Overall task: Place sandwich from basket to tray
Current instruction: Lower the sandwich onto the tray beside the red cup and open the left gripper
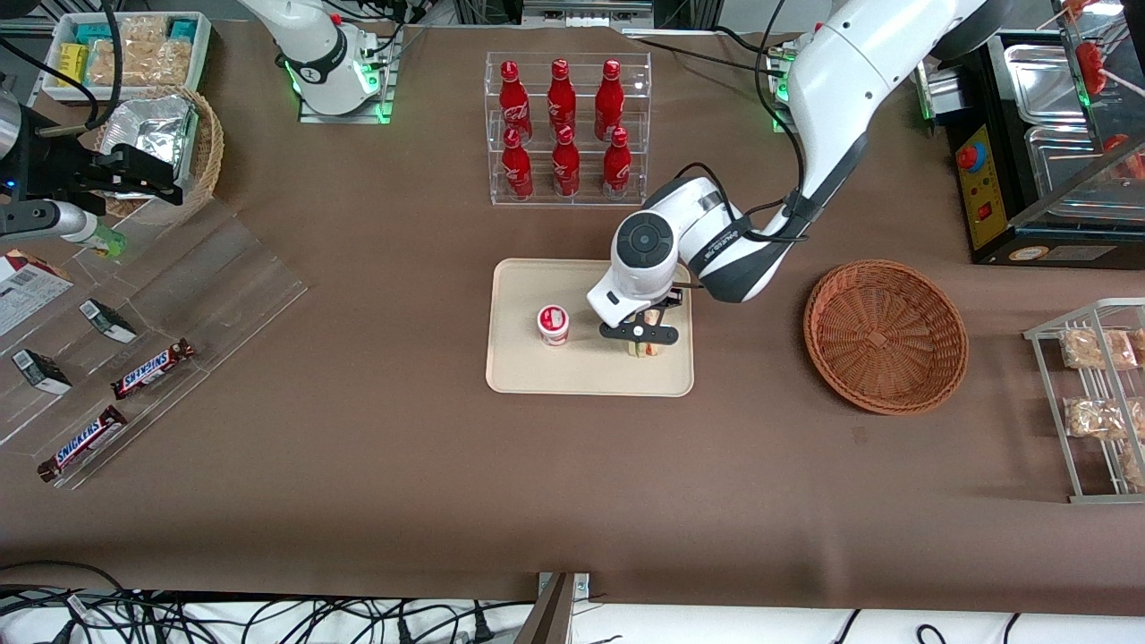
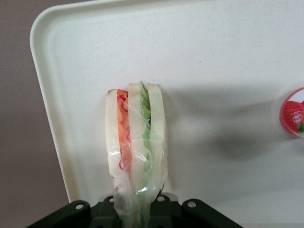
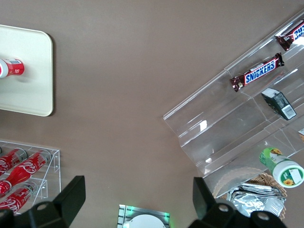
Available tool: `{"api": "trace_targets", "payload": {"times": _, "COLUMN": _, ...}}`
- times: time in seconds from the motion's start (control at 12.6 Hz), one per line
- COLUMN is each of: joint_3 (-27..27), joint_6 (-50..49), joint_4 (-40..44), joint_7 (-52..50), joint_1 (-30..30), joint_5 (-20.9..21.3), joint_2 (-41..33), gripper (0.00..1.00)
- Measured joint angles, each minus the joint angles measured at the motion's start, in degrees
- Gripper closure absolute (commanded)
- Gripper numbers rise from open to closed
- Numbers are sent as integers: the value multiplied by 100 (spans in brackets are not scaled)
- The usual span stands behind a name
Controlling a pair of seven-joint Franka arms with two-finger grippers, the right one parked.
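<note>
The sandwich (image 1: 645, 349) is held on its edge just over the cream tray (image 1: 537, 376), in the part nearest the working arm's end. In the left wrist view the sandwich (image 2: 135, 137) shows white bread, red and green filling and a clear wrap, held just over the tray (image 2: 213, 47) close to a rounded corner. My left gripper (image 1: 641, 337) is directly over it, shut on the wrap's end (image 2: 137, 209). The reddish-brown basket (image 1: 886, 335) lies empty beside the tray, toward the working arm's end.
A small strawberry yogurt cup (image 1: 554, 324) stands on the tray beside the sandwich. A clear rack of red bottles (image 1: 566, 125) is farther from the front camera. A clear display with Snickers bars (image 1: 152, 368) lies toward the parked arm's end, a wire rack of snack packets (image 1: 1096, 402) toward the working arm's.
</note>
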Motion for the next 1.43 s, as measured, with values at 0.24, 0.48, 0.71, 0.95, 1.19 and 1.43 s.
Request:
{"api": "trace_targets", "payload": {"times": 0.24, "joint_3": 22, "joint_6": 0, "joint_4": 12, "joint_7": -28, "joint_1": -21, "joint_5": 58, "joint_2": 36, "gripper": 95}}
{"api": "trace_targets", "payload": {"times": 0.48, "joint_3": 55, "joint_6": 0, "joint_4": 24, "joint_7": -45, "joint_1": -21, "joint_5": 58, "joint_2": 37, "gripper": 43}}
{"api": "trace_targets", "payload": {"times": 0.71, "joint_3": 85, "joint_6": 0, "joint_4": 31, "joint_7": -71, "joint_1": -20, "joint_5": 58, "joint_2": 47, "gripper": 0}}
{"api": "trace_targets", "payload": {"times": 0.95, "joint_3": 92, "joint_6": -3, "joint_4": 51, "joint_7": -414, "joint_1": -21, "joint_5": 60, "joint_2": 51, "gripper": 0}}
{"api": "trace_targets", "payload": {"times": 1.19, "joint_3": 89, "joint_6": -203, "joint_4": 257, "joint_7": -571, "joint_1": -18, "joint_5": 61, "joint_2": 36, "gripper": 0}}
{"api": "trace_targets", "payload": {"times": 1.43, "joint_3": 89, "joint_6": -921, "joint_4": 902, "joint_7": -634, "joint_1": 19, "joint_5": 61, "joint_2": -17, "gripper": 0}}
